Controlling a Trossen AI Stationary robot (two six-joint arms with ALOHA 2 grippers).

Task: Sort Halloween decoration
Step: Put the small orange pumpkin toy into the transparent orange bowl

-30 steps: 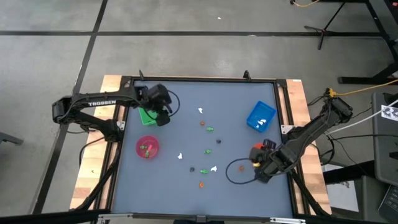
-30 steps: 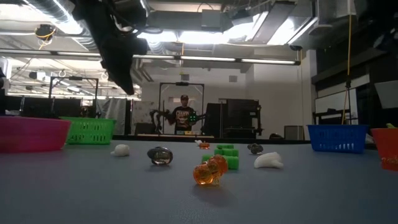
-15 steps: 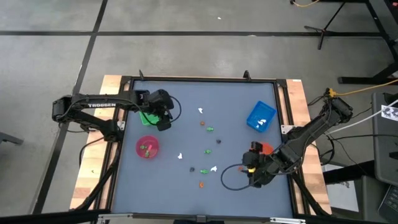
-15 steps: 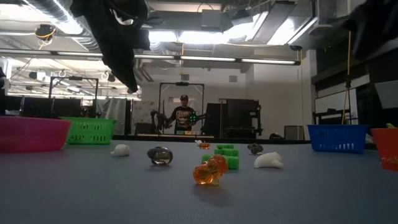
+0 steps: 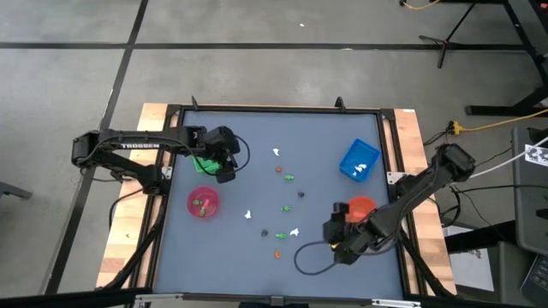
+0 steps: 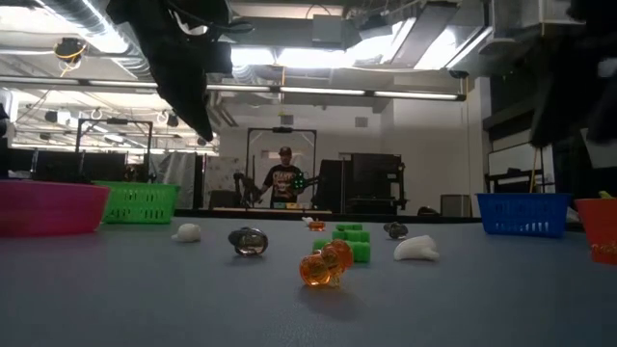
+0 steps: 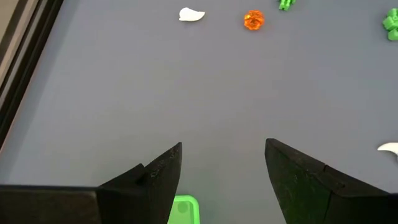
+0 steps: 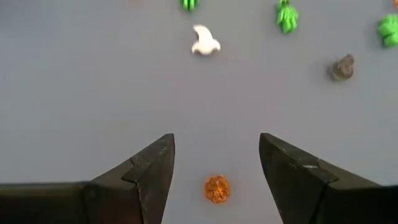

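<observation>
Seeing my right gripper (image 8: 216,163) spread wide above a ribbed orange pumpkin (image 8: 217,188) on the matte grey table (image 5: 257,137); left gripper (image 7: 224,168) likewise released beside the green tray (image 5: 204,160).

The left gripper (image 7: 224,180) hangs with jaws apart over the grey table (image 7: 186,93); beyond lie a white figure (image 7: 191,15), an orange figure (image 7: 254,20) and green figures (image 7: 392,23).
</observation>
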